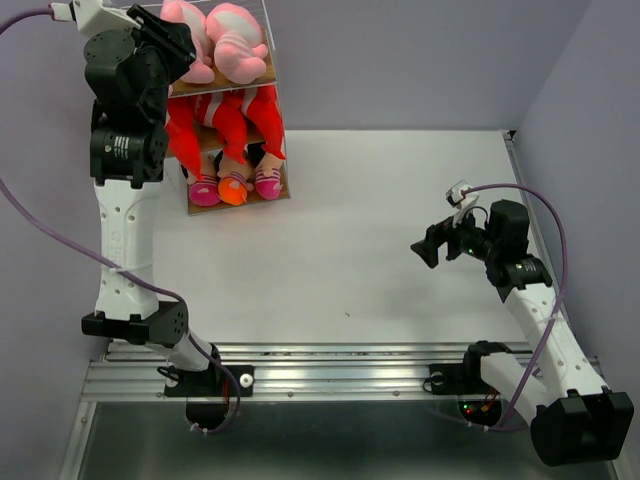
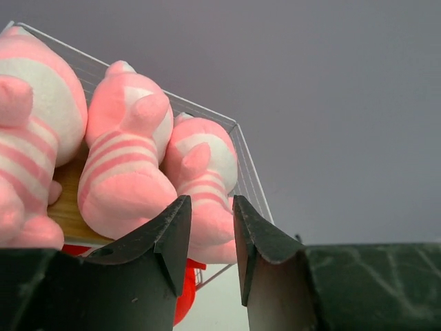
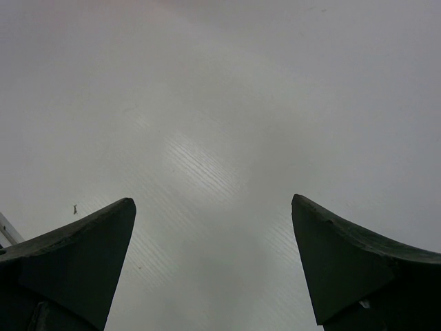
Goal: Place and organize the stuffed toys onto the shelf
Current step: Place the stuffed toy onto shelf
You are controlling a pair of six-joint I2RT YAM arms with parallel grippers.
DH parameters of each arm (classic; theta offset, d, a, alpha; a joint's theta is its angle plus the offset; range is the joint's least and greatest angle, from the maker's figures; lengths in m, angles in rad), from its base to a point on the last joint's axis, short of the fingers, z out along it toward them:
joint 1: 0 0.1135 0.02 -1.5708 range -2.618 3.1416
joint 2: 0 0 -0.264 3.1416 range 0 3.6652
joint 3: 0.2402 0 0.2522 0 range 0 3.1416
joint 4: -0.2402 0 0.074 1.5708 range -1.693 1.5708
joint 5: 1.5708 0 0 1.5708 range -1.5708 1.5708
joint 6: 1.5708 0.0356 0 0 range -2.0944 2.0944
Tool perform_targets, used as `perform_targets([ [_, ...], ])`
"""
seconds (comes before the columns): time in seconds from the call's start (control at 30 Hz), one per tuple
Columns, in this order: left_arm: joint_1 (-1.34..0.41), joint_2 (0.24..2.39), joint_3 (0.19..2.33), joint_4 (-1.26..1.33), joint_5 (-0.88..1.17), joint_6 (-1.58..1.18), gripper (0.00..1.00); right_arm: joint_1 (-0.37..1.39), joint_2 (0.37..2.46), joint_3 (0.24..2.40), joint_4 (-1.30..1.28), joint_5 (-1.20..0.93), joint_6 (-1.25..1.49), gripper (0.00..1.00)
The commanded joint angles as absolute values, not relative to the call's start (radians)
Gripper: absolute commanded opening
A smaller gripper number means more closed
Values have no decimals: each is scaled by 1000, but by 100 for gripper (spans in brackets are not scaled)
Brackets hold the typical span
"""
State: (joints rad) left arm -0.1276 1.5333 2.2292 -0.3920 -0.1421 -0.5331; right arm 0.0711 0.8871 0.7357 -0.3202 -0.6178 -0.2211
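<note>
Left fingers: my left gripper [image 2: 210,207] is parted by a narrow gap and holds nothing; pink plush shows through the gap, beyond the tips, not between them.
Right fingers: my right gripper [image 3: 213,207] is spread wide and empty, with only bare table [image 3: 207,138] under the tips.
Just beyond the left tips: three pink striped animals [image 2: 124,165] sit side by side on the top board of the shelf [image 2: 241,145]. The nearest seems close to my tips, though I cannot tell whether it touches.
Below the left fingers: from the top view, the red sharks [image 1: 225,115] hang over the middle board. Under them the dolls [image 1: 235,185] line the lowest board, showing only dark hair and pink or orange striped ends.
Away from the right fingers: the shelf is well apart from this gripper, across the table toward my left arm.
Done: each kind appears to have its own tier, and no toy shows off the shelf in any view.
Left: by my reading, nothing to carry. At most a nudge to square the top row, then drawing the left arm clear without snagging the wire frame.
</note>
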Motion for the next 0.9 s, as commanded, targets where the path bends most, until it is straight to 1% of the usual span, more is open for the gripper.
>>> perform_targets([
  [0.0, -98, 1581, 2267, -316, -51, -483, 41, 63, 880, 724, -276, -629, -236, 100],
  [0.27, -66, 1661, 2309, -291, -34, -472, 40, 63, 884, 723, -276, -630, -238, 100],
  [0.37, -52, 1660, 2299, -293, -35, -479, 40, 63, 887, 723, -278, -630, -238, 100],
  [0.73, -46, 1562, 2112, -267, -23, -491, 40, 63, 894, 723, -276, -632, -238, 100],
  [0.77, -46, 1554, 2108, -264, -18, -491, 40, 63, 893, 723, -276, -630, -238, 100],
  [0.87, -41, 1551, 2129, -252, 1, -518, 46, 63, 894, 723, -276, -629, -239, 100],
])
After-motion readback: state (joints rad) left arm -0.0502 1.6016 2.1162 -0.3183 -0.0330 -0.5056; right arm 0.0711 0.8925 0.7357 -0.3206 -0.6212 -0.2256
